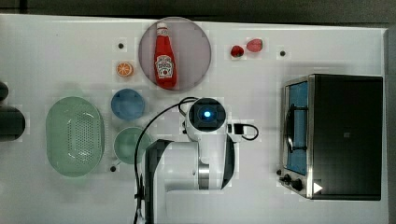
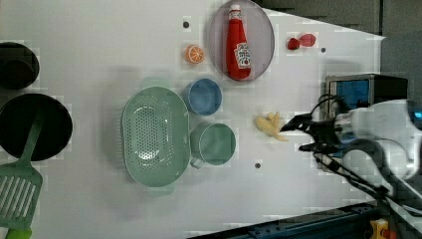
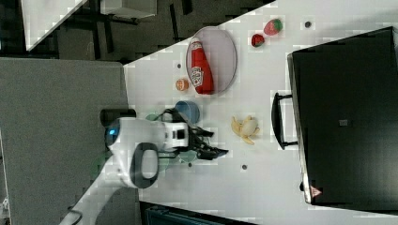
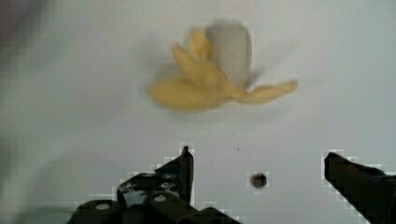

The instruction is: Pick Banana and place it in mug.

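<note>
So: your gripper [image 4: 257, 163] stands spread wide with nothing between its fingers, above bare table [image 2: 74, 30] and not yet over the Banana [image 2: 270, 126].

Key relation: in the left view the Banana lies just to the left view's left of the fingertips, near but apart, between the gripper and the mug [image 2: 215, 143]. In the right view it sits to the right view's right of the gripper and slightly higher in the picture, near the oven [image 3: 342, 122] handle. In the wrist view it lies ahead of the open fingers, its long axis running roughly across the line of approach, peel lobes splayed and a pale core showing. By my judgement you need to carry the gripper forward over it before descending, then close across the narrow width.

Only one arm works here.

Count: one Banana, one mug, one blue cup [image 2: 204, 96], one colander [image 2: 155, 135], one ketchup bottle [image 2: 238, 45] on one plate [image 2: 266, 30], one orange slice [image 2: 195, 54], two strawberries [image 2: 300, 42].
</note>
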Available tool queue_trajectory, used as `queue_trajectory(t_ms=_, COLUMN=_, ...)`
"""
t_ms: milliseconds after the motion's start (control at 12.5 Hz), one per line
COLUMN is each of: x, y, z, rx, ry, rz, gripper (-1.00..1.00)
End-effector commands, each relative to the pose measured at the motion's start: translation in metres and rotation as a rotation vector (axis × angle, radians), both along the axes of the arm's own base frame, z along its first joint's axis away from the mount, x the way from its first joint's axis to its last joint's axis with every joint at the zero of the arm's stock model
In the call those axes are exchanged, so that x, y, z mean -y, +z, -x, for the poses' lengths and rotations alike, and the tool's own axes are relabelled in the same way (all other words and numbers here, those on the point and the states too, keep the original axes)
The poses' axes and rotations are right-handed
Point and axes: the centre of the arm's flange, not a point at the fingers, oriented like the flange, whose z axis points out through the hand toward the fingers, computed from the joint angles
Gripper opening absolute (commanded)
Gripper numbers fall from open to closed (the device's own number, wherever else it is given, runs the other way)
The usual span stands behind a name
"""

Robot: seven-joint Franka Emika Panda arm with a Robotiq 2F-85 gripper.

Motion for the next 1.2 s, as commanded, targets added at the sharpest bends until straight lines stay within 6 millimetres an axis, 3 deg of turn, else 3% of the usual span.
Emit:
queue_trajectory(t_ms=80, x=0.017, y=-0.012, z=-0.012, rx=0.133, ry=0.153, rz=-0.033, gripper=1.0)
queue_trajectory(t_ms=320, x=0.019, y=-0.057, z=-0.014, rx=0.155, ry=0.195, rz=-0.034, gripper=1.0)
queue_trajectory(t_ms=560, x=0.017, y=-0.088, z=-0.01, rx=0.155, ry=0.199, rz=-0.035, gripper=1.0)
queue_trajectory(t_ms=960, x=0.015, y=-0.097, z=-0.005, rx=0.164, ry=0.203, rz=-0.035, gripper=-0.26)
queue_trajectory(t_ms=1040, x=0.016, y=-0.096, z=-0.005, rx=0.167, ry=0.201, rz=-0.034, gripper=-0.43)
queue_trajectory(t_ms=1200, x=0.018, y=-0.084, z=-0.009, rx=0.191, ry=0.199, rz=-0.031, gripper=-0.43)
